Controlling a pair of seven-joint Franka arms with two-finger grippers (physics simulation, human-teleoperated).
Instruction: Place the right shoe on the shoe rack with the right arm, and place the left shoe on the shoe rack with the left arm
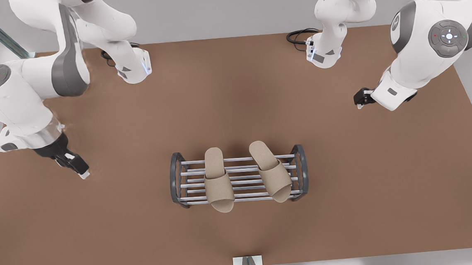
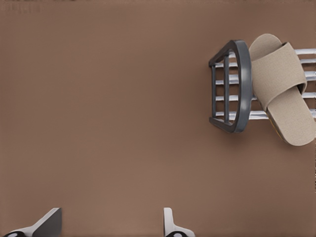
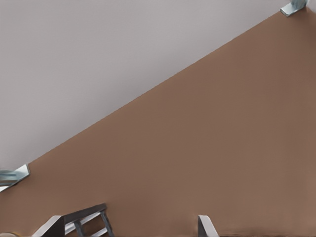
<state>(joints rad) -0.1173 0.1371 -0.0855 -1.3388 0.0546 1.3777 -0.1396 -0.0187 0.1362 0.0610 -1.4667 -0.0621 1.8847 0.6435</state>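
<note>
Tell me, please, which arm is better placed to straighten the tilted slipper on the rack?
Left, probably: the left pincer, open, hangs nearer the tilted slipper; the right pincer waits beyond the other slipper.

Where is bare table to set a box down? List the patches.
Bare table lies between the arm bases and the shoe rack, between rack and near edge, and beyond each end frame. Crowded: the rack's bars, under two slippers; left gripper and right gripper hover at the sides.
</note>
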